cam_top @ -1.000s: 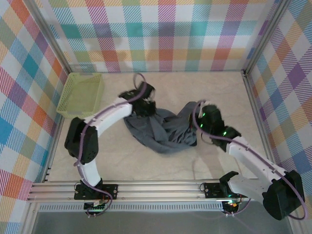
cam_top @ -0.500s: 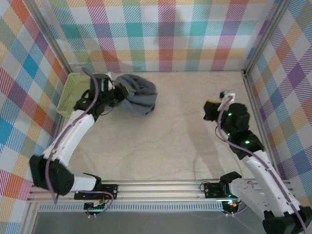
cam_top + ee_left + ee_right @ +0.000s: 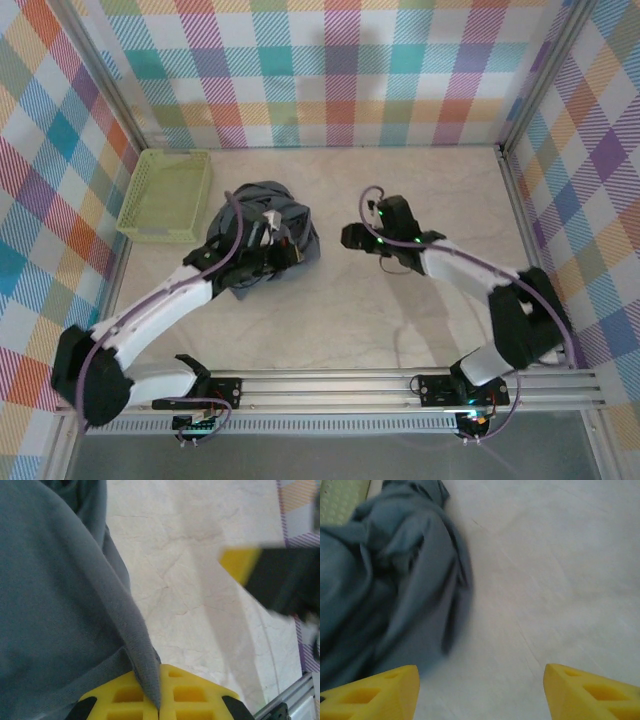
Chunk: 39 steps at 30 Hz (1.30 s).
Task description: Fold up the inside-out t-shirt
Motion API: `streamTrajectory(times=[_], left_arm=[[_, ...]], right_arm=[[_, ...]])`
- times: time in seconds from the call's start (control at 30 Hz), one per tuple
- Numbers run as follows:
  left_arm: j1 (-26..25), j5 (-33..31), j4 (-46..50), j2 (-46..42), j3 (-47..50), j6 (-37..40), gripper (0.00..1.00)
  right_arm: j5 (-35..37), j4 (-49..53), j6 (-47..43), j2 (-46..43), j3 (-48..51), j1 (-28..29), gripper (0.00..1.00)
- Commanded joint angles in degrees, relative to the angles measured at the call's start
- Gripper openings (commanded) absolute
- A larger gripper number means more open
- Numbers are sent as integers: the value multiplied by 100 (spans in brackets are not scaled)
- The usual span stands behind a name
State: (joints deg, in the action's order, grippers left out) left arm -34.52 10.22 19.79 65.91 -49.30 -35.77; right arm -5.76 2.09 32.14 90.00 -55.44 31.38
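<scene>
Grey t-shirt point(image 3: 255, 200), one; green basket point(image 3: 165, 195), one

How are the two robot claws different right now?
The left gripper is shut, pinching a fold of the grey t-shirt. The right gripper is open and holds nothing. The left gripper is holding the bunched-up cloth up off the table, while the right gripper is beside the t-shirt with bare table between its fingers. Both have yellow fingers.
</scene>
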Motion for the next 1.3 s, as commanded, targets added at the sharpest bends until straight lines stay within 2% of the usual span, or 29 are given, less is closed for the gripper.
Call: streamTrajectory(times=[0.0, 0.13, 0.4, 0.43, 0.53, 0.57, 0.7, 0.83, 0.9, 1.03, 1.17, 1.27], left_arm=[[-115, -443, 61, -661, 655, -423, 0], [-116, -606, 289, -1335, 1197, -501, 0], [-116, -835, 417, -1693, 1530, -590, 0], [-112, -882, 422, -1707, 1565, -595, 0], [-107, -1153, 603, -1748, 1689, -646, 0], [-104, -1320, 758, -1759, 1723, -714, 0], [-17, -1799, 1133, -1656, 1941, -1038, 3], [94, -1883, 1331, -1058, 2007, -1164, 15], [96, -1909, 1424, -636, 1846, -1038, 21], [80, -2035, 1881, 64, 1006, -527, 33], [-230, -2328, 1991, -32, 89, -4, 52], [-470, -1876, 1602, 159, -442, 291, 62]], right_arm=[[-162, -192, 284, 823, -808, 174, 65], [-124, 206, 299, 1769, -1802, 533, 63], [179, 1042, 295, 2876, -2881, 952, 52], [216, 1146, 280, 2952, -2997, 951, 46], [382, 1240, 188, 2835, -3065, 887, 4], [366, 1144, 125, 2630, -2931, 843, 0], [329, 751, 15, 1555, -2010, 610, 0], [-441, -151, 57, 479, -630, 157, 0], [-626, -514, -68, 91, -100, 106, 0], [-990, -1243, -221, -415, 671, 105, 0], [-1067, -1404, -259, -668, 916, 115, 0], [-1128, -1524, -257, -850, 1037, 125, 0]])
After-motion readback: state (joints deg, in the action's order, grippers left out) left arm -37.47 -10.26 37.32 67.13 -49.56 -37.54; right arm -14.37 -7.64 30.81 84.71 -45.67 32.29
